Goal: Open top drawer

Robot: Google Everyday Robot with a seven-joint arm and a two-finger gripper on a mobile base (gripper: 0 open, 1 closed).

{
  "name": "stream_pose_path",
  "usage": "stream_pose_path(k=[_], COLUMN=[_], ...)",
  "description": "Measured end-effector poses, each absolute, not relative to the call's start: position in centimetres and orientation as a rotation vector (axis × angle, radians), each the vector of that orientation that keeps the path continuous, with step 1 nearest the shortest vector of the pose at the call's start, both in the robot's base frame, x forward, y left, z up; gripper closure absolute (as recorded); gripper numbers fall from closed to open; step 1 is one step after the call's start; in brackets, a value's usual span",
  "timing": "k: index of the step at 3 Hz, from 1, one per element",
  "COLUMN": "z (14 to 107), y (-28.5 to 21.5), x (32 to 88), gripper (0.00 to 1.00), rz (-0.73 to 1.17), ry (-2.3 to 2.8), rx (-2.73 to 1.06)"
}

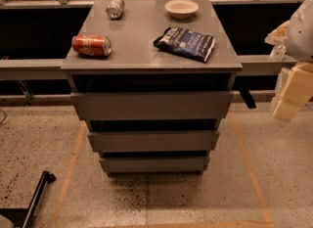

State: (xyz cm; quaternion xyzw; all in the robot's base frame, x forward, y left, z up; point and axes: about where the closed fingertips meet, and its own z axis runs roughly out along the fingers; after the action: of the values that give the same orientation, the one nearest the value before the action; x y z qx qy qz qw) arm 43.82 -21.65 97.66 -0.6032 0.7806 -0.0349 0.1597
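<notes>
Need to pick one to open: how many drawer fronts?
3: the top drawer under the tabletop, a middle drawer below it, a bottom drawer lowest. The gripper hovers right of them.

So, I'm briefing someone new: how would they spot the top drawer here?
Find the grey cabinet with a red can on top; the gripper hangs off to its right, apart. The top drawer is the front directly under the cabinet's top, wider and taller than the two fronts below it.

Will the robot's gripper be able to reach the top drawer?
Probably yes: the gripper hangs at the right, higher than the top drawer, and nothing stands between them.
</notes>
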Motion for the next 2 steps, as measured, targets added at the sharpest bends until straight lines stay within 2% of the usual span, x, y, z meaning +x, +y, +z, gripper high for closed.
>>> stream_pose_path(k=[2], z=[96.4], y=[-21.3], x=[45.3], gripper=[0.0], rz=[-0.04], ry=[2.195], rx=[-1.722])
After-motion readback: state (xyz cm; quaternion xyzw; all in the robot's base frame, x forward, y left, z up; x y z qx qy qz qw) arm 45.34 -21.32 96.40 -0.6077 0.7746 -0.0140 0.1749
